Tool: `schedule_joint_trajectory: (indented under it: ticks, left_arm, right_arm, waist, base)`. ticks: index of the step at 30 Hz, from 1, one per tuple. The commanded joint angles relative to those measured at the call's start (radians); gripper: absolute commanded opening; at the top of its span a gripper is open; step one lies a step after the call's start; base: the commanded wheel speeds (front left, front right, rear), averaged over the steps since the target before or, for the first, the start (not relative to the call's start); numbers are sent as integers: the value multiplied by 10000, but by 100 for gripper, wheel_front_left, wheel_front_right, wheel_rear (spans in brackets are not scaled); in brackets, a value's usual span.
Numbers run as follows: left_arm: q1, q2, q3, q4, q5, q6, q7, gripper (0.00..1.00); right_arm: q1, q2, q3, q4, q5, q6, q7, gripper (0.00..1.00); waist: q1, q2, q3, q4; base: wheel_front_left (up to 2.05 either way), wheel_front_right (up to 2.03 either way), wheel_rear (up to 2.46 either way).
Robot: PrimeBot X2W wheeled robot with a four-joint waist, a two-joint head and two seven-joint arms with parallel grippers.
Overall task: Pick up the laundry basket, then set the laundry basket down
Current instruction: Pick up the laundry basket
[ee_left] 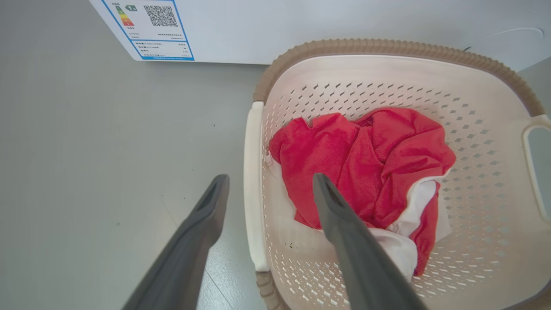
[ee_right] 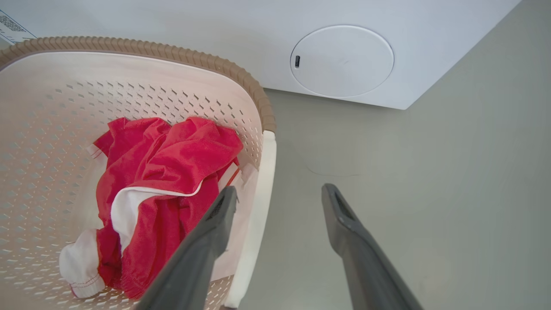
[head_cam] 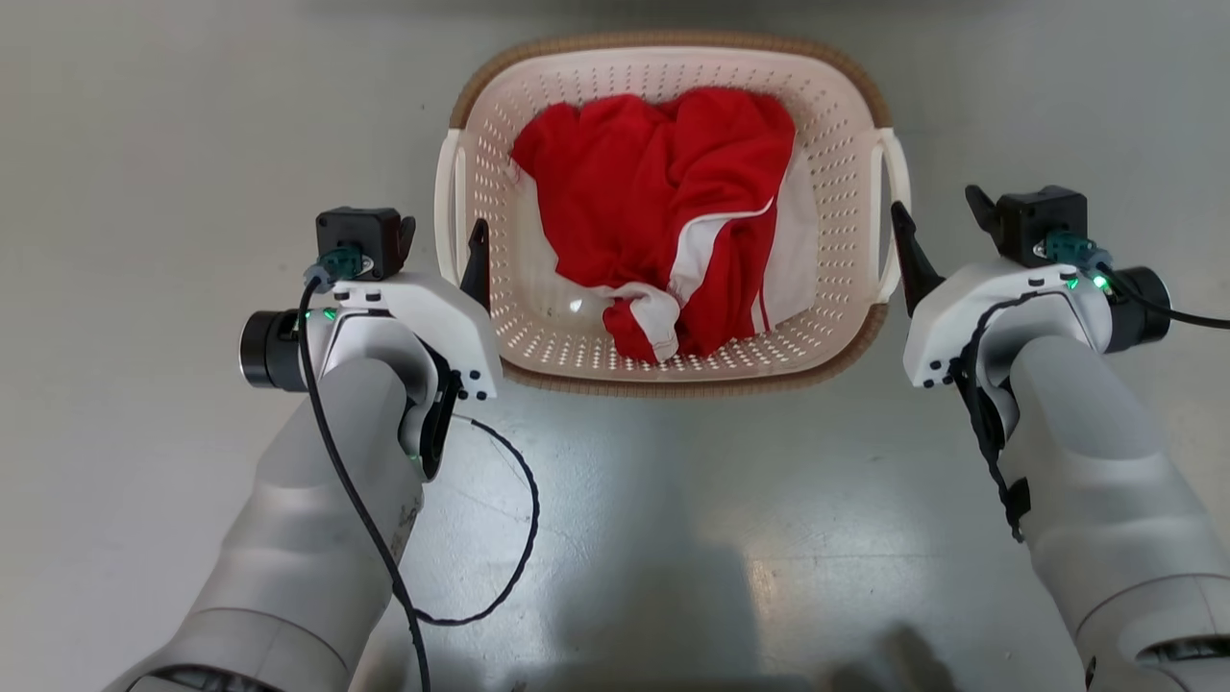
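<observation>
Head view: left hand (head_cam: 442,231) and right hand (head_cam: 934,202) both open, empty, astride laundry basket (head_cam: 663,43) handles (head_cam: 444,192); grey floor (head_cam: 192,115) all around

The perforated laundry basket (head_cam: 836,125) is cream-white with a brown woven-look rim; the garment (head_cam: 653,192) is red with white trim

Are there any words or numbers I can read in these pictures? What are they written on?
No text is clear enough to quote.
On the sticker on the white machine: rows of small print, too small to read.
On it too: a QR code and coloured energy arrows, signs rather than words.
On the sticker corner in the right wrist view: print too blurred.
On the laundry basket and red garment: no writing seen.
</observation>
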Motion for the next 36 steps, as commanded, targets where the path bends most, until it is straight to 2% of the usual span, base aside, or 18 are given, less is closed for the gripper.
schedule_joint_trajectory:
  ticks: [1,16,25,36]
  left_arm:
    - [-87,200,83,-40,-58,73,-108,100]
    - [-1290,200,-1122,491,-486,-90,75,100]
    - [-2006,200,-1724,944,-645,-246,682,100]
    - [-2348,200,-2104,1357,-791,-221,1026,100]
  right_arm:
    - [39,147,194,-20,49,62,-181,100]
    - [-1057,148,635,850,564,62,-298,100]
    - [-1692,148,993,1348,1198,62,269,100]
    - [-1898,148,1737,1583,2107,62,753,100]
  waist:
    - [0,0,150,38]
    - [0,0,1133,-16]
    - [0,0,1439,-152]
    - [0,0,1497,-205]
  base:
    - [0,0,0]
    - [0,0,0]
    - [0,0,0]
    - [0,0,0]
